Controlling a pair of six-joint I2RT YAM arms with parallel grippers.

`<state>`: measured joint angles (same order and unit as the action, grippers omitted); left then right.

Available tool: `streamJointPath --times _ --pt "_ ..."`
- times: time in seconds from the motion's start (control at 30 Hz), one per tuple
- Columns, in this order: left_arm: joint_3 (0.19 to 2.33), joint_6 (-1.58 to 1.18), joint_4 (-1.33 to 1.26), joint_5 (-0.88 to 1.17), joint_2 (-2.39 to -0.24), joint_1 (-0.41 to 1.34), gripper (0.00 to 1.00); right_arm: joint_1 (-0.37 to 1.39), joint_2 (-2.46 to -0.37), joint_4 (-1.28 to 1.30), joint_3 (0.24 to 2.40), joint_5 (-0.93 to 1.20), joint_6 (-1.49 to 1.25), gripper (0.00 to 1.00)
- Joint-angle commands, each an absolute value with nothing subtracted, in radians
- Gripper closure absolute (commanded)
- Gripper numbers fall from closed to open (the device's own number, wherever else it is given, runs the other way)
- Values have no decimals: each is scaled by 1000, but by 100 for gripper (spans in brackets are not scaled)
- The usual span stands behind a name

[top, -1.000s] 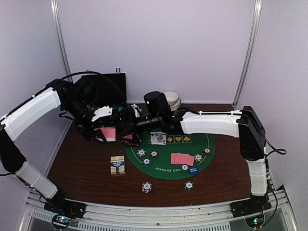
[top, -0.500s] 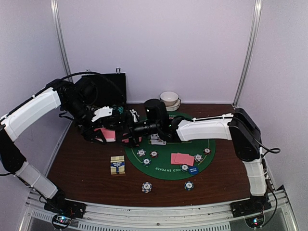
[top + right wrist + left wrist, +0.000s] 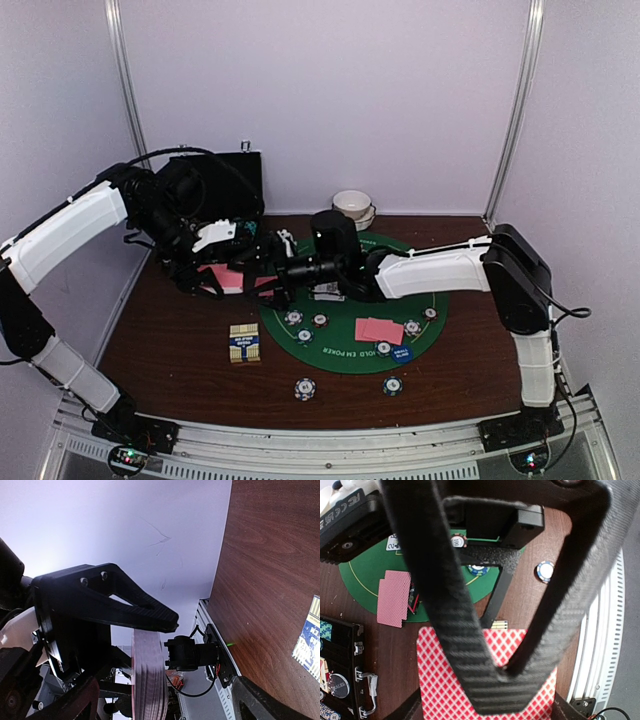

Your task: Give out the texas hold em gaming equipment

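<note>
Top external: green mat reads "HOLD EM POKER" (poker chips nearby).

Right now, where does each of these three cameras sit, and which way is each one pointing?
Top external: fixed high behind the arm bases, looking down on the table; both arms show, left gripper and right gripper close together beside the green mat.
Left wrist: on the left arm, looking down past its own fingers, shut on the deck of cards.
Right wrist: on the right arm, looking sideways towards the table's near left edge; its open fingers frame the bottom.
Shared: both wrist views show the deck, back-on left, edge-on right.
</note>
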<state>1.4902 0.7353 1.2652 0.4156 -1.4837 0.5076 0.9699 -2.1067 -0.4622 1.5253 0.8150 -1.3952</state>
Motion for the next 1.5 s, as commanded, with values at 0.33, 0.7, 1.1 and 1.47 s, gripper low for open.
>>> streamJointPath --times 0.33,0.7,1.1,1.47 --pt "1534 739 1236 448 -1486 509 77 990 -2190 -504 1679 842 -1429 5" --pt "1540 738 1237 455 -1490 509 77 994 -2225 -568 1662 844 -1470 10" --pt "1547 739 1246 460 -1491 509 77 990 -2284 -495 1733 846 -1446 16" --pt "1542 742 1246 460 -1487 509 77 940 -2224 -400 1655 841 -1367 28"
